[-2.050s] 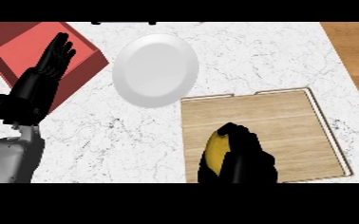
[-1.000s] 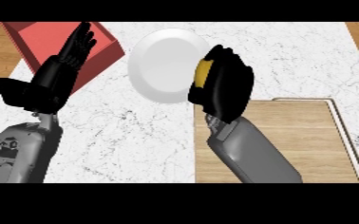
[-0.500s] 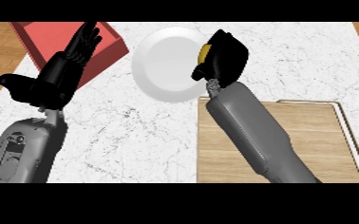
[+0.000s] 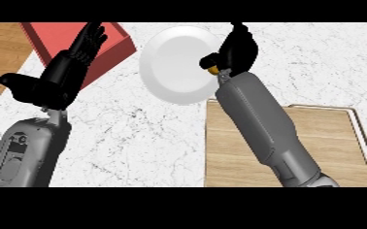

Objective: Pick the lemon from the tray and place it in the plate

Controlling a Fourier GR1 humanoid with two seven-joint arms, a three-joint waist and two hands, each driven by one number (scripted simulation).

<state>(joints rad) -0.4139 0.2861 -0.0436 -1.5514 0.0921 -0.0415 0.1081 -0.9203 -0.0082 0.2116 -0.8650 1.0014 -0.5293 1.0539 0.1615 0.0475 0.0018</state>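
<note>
My right hand (image 4: 235, 53) hovers at the right rim of the white plate (image 4: 175, 65), its fingers curled round the lemon (image 4: 213, 69). Only a small yellow sliver of the lemon shows under the hand, beside the plate's right edge. The wooden tray (image 4: 329, 140) lies at the lower right with my right forearm stretched across its left part; no lemon is on it. My left hand (image 4: 61, 75) stands open at the left, fingers up, in front of the red box.
A red box (image 4: 114, 43) sits at the upper left of the white marble counter, partly behind my left hand. Brown wood shows at the far left edge of the counter. Bare marble lies between my two forearms below the plate.
My right hand has carried the lemon from the tray up and left to the plate's right rim. The lemon is now more hidden by the hand. My left hand drifted slightly.
</note>
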